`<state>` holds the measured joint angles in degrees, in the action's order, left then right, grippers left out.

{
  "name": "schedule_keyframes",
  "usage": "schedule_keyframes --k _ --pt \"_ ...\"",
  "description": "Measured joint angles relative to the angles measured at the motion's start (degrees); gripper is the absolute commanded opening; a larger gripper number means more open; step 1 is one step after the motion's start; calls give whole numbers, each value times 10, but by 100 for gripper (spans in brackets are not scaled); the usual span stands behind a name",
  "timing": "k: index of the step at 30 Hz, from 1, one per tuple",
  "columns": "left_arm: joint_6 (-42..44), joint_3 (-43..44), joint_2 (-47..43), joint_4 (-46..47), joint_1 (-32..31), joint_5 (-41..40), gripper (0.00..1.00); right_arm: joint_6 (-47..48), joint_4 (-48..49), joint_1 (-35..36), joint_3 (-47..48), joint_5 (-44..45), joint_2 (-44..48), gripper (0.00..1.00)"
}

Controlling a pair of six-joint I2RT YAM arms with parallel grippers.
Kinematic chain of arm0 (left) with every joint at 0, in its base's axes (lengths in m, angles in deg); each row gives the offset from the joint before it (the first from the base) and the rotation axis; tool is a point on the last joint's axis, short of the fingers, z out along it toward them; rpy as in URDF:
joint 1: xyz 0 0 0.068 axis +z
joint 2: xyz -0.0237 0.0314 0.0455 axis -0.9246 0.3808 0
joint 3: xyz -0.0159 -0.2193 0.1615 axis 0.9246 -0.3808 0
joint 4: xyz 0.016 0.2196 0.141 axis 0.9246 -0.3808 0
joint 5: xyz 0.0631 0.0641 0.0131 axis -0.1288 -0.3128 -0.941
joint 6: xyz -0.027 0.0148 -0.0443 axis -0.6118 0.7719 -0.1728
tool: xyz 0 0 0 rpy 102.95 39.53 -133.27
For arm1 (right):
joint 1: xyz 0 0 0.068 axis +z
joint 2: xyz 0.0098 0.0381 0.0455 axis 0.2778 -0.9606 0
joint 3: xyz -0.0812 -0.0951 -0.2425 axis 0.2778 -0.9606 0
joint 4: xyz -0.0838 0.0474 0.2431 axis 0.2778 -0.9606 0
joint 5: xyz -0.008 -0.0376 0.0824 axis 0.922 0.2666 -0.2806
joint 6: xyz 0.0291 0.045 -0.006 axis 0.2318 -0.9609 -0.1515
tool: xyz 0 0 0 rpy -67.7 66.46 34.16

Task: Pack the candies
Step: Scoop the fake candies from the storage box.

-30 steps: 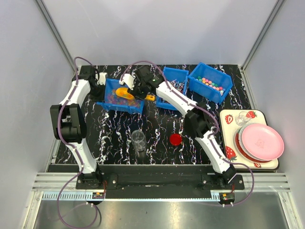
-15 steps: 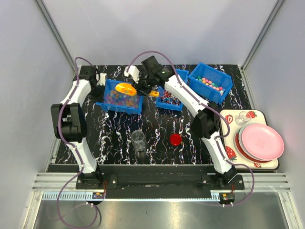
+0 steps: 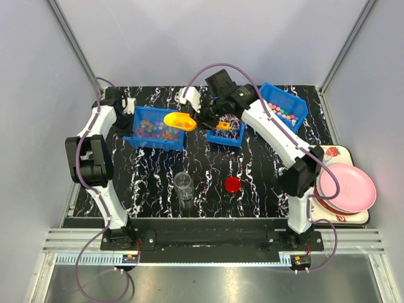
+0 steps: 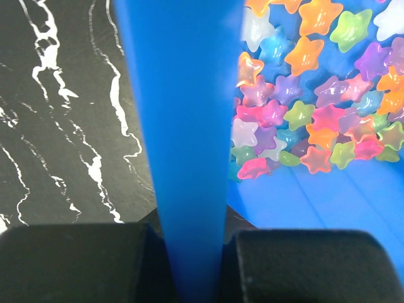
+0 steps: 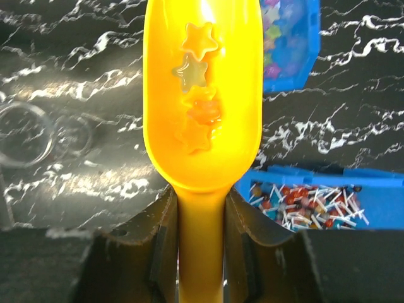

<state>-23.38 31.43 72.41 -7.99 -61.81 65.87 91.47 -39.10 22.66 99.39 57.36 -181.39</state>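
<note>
My right gripper [image 3: 211,117] [image 5: 201,252] is shut on the handle of the yellow scoop [image 3: 179,120] [image 5: 202,113], held in the air above the gap between the left and middle blue bins. Several star-shaped orange and pale candies [image 5: 196,95] lie in the scoop's bowl. My left gripper [image 3: 129,108] [image 4: 189,265] is shut on the wall [image 4: 183,126] of the left blue bin [image 3: 153,144], which holds many coloured star candies [image 4: 303,107]. The middle bin [image 3: 227,137] [image 5: 372,205] holds small red-and-white pieces with sticks [image 5: 309,199]. The right bin [image 3: 295,120] holds small pastel balls [image 3: 283,112].
A clear cup [image 3: 184,185] [image 5: 25,134] stands on the black marbled table [image 3: 208,164] in front of the left bin. A flat red lid [image 3: 232,184] lies to its right. A tray [image 3: 341,220] with a pink plate [image 3: 346,187] sits at the right edge.
My right arm has lifted the scoop out of the left bin and swung it to the right with candies in it. The left gripper keeps its hold on the bin.
</note>
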Motion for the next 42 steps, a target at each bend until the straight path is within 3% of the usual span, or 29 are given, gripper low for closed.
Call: schedule_keyframes --k 19,26,42 --pt "0 -4 -14 -22 35 9 0 8 9 0 -258 3 186 0" --pt "0 -35 -39 -20 44 13 0 7 22 6 -283 8 227 0" --pt "3 -60 -64 -15 45 26 0 20 13 92 -339 113 251 0"
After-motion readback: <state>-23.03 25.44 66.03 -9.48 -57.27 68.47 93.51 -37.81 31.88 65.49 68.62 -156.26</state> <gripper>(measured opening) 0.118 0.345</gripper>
